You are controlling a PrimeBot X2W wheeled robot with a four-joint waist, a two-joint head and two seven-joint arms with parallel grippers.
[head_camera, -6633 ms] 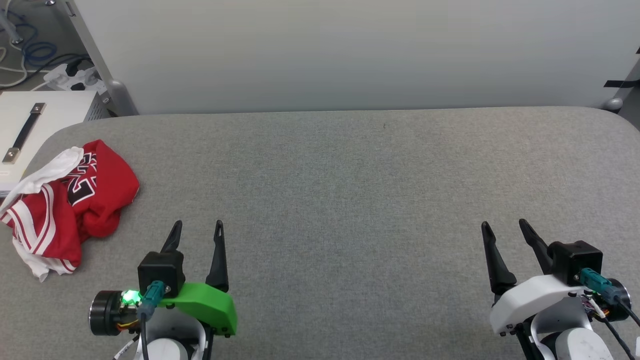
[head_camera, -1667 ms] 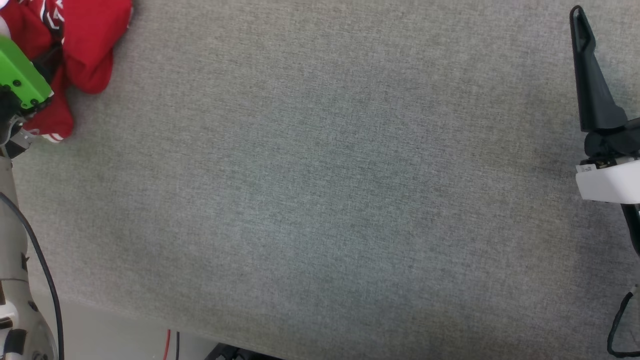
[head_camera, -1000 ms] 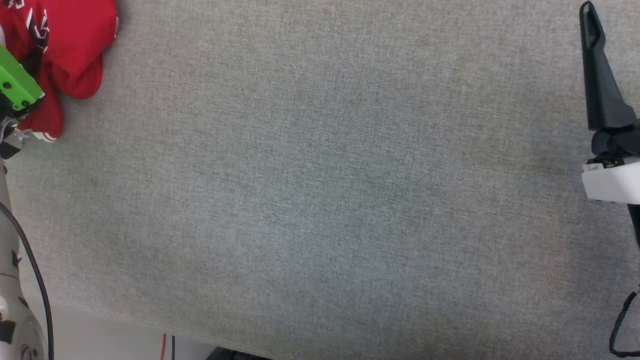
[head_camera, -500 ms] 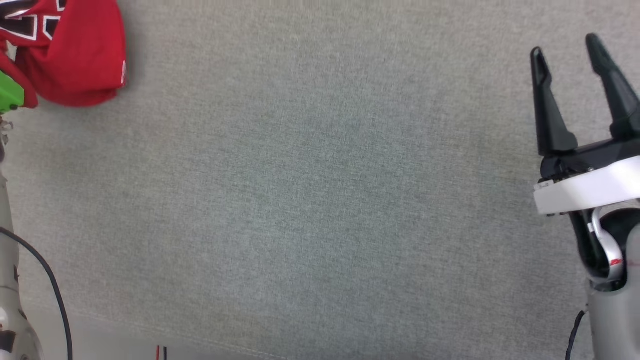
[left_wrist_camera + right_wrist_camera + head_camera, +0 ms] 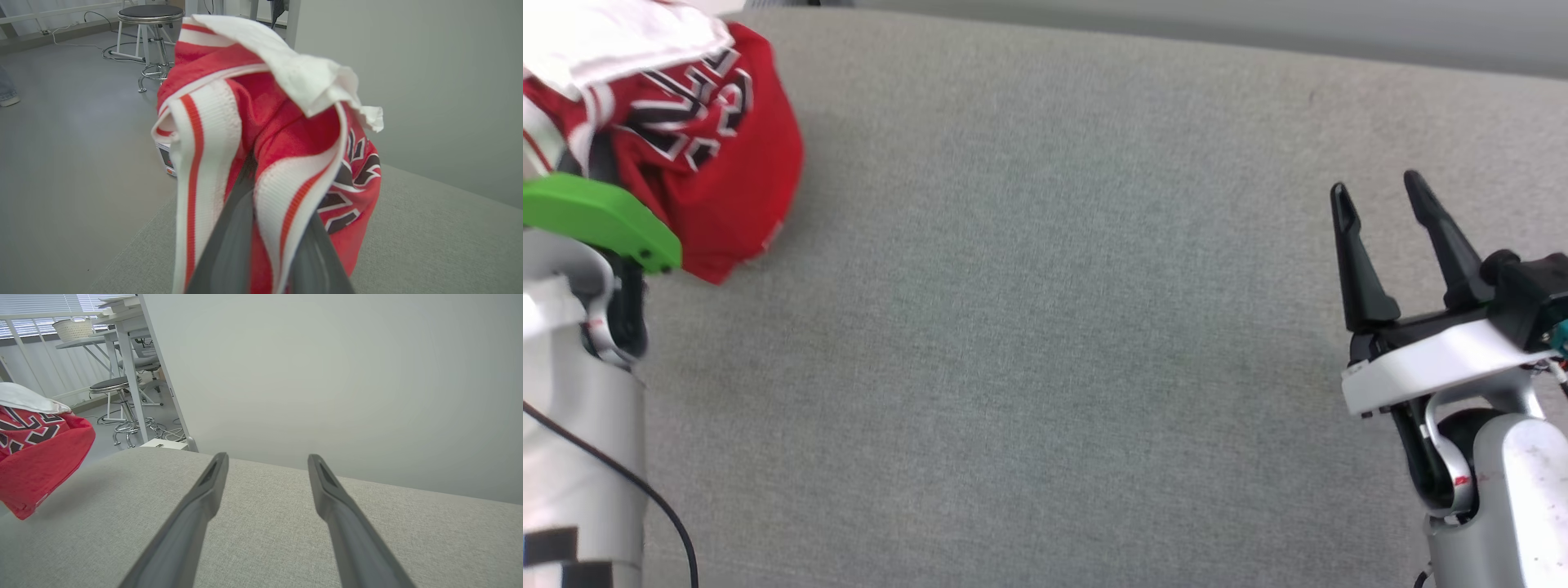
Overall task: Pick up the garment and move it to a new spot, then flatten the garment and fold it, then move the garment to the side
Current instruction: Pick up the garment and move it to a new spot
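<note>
Spanning your view: one grey table [image 5: 1045, 327]. One garment [image 5: 719, 188] hangs bunched above its far left corner, striped trim clamped in your left gripper [image 5: 269, 212]. Your right gripper [image 5: 1376, 186] hovers near the right edge, fingers spread, well apart from the garment.

Black white-outlined characters [image 5: 690, 122] on the red garment [image 5: 739, 192], crumpled, none readable
</note>
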